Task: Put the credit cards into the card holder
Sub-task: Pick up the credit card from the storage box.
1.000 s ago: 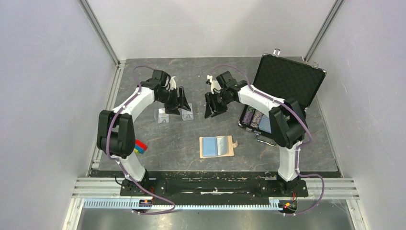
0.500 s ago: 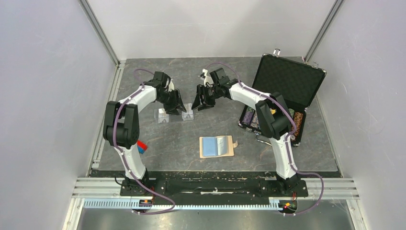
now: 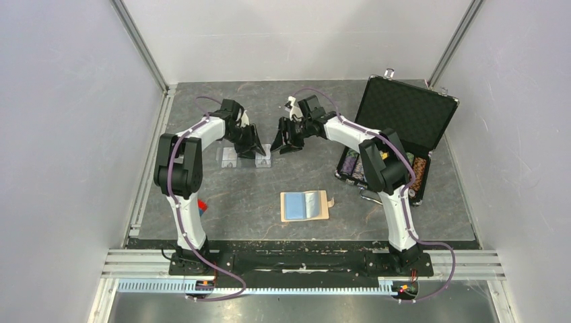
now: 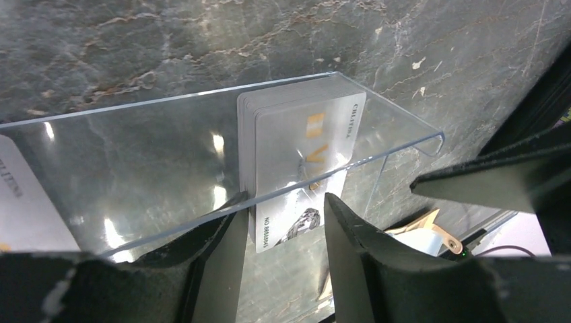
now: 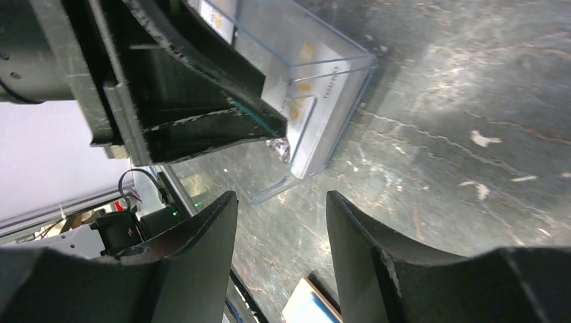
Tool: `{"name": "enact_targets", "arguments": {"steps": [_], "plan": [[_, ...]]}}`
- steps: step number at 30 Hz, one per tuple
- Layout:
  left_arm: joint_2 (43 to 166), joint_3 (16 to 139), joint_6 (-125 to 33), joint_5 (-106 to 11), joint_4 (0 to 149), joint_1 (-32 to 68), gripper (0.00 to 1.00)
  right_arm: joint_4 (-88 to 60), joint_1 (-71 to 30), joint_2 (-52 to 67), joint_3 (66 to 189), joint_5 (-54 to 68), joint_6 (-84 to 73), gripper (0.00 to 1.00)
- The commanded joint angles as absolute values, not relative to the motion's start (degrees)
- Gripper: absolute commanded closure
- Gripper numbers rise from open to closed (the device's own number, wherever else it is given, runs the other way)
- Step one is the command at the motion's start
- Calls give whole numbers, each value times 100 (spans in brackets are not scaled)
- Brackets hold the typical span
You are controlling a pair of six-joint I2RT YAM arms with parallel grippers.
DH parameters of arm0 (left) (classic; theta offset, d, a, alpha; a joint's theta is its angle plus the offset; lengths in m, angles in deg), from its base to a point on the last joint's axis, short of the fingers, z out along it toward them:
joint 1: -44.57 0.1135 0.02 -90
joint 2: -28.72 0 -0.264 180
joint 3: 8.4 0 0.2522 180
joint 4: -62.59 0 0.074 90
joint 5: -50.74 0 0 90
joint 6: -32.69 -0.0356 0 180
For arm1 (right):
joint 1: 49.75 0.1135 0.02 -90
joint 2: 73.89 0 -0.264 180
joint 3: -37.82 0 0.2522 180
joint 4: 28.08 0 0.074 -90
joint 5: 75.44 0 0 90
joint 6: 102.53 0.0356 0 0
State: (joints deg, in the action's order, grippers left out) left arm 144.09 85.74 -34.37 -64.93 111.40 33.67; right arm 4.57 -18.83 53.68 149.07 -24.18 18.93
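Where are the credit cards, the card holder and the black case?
credit cards point(image 4: 303, 145), left wrist view, front card's face.
card holder point(image 3: 294, 206), top external view, blue inner pocket.
black case point(image 3: 406, 113), top external view, open lid's lining.

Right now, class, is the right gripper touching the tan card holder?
Apart. The top view shows bare table between the right gripper, beside the clear card stand, and the card holder lying open nearer the arm bases.

"CHLITINA" (small, sideways) along the credit cards
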Motion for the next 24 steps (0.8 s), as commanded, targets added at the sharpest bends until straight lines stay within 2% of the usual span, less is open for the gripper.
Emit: {"name": "enact_targets", "arguments": {"steps": [1, 10, 17, 24], "plan": [[14438, 8386, -3529, -6833, 11103, 3159, 49, 318, -2067, 5061, 14691, -2358, 1792, 46], [14012, 7778, -3376, -7134, 10997, 2878, 50, 345, -2050, 4819, 14171, -2323, 1650, 46], [13770, 7839, -3484, -6495, 11234, 2857, 30, 236, -2041, 4736, 13997, -2368, 1618, 46], [13773, 8232, -3686, -5906, 11569, 2857, 29, 200, -2014, 4760, 14026, -2384, 1649, 46]]}}
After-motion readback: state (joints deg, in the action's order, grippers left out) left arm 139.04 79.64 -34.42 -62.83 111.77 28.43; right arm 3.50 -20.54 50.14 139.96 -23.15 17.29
